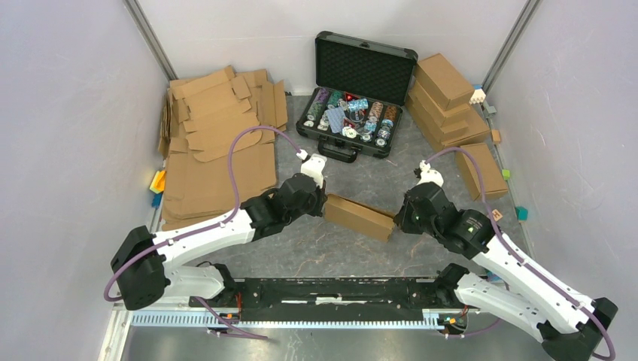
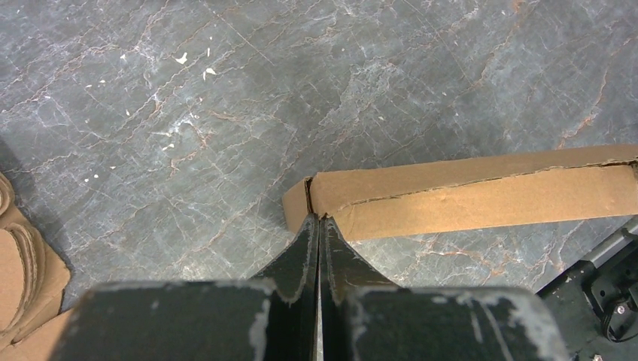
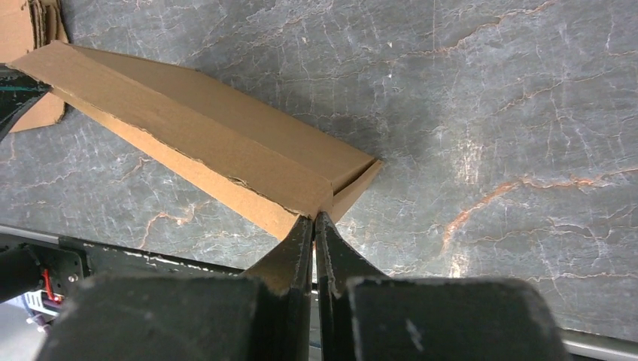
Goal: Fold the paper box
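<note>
At the middle of the grey stone-patterned table [image 1: 301,252] lies the paper box [image 1: 360,216], folded into a shallow brown slab and set slightly askew. The left gripper [image 2: 317,219] touches its left end corner and the right gripper [image 3: 314,216] its right end corner (each pair of fingers pressed together, nothing between). Flat cardboard blanks [image 1: 214,150] are stacked at the far left.

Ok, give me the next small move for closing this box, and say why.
Probably press the shut jaws slightly inward, squaring the shallow brown corrugated-cardboard box: they touch its opposite end corners, and a thin gap shows along its front seam.
</note>
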You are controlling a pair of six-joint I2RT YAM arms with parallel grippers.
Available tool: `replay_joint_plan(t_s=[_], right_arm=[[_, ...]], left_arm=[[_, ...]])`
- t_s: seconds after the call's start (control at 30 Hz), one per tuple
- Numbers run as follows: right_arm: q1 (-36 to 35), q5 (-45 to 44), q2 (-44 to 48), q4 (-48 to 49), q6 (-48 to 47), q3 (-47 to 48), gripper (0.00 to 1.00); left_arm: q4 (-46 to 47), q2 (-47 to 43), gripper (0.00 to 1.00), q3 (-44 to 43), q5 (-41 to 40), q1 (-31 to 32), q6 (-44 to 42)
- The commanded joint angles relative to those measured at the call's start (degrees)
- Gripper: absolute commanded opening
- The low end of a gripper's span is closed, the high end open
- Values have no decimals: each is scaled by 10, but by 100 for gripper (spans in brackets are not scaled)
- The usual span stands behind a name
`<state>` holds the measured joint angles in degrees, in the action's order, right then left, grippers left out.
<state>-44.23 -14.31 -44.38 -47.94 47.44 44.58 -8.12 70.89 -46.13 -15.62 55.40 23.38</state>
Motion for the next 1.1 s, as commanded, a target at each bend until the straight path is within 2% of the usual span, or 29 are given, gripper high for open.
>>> replay_joint_plan(t_s=[0.0, 0.57, 0.73, 0.87, 1.07], right_arm=[[14, 35, 6, 23, 19, 21, 6], [34, 49, 7, 24, 28, 19, 5], [34, 53, 19, 34, 48, -5, 3], [35, 64, 40, 69, 64, -59, 2], [35, 57, 34, 55, 63, -59, 2]], left_arm=[[-39, 20, 2, -4, 2, 12, 12], [-44, 26, 2, -5, -10, 16, 12], [-46, 27, 2, -7, -9, 16, 13], [-46, 27, 2, -6, -9, 16, 14], [-51, 26, 2, -7, -10, 16, 14]])
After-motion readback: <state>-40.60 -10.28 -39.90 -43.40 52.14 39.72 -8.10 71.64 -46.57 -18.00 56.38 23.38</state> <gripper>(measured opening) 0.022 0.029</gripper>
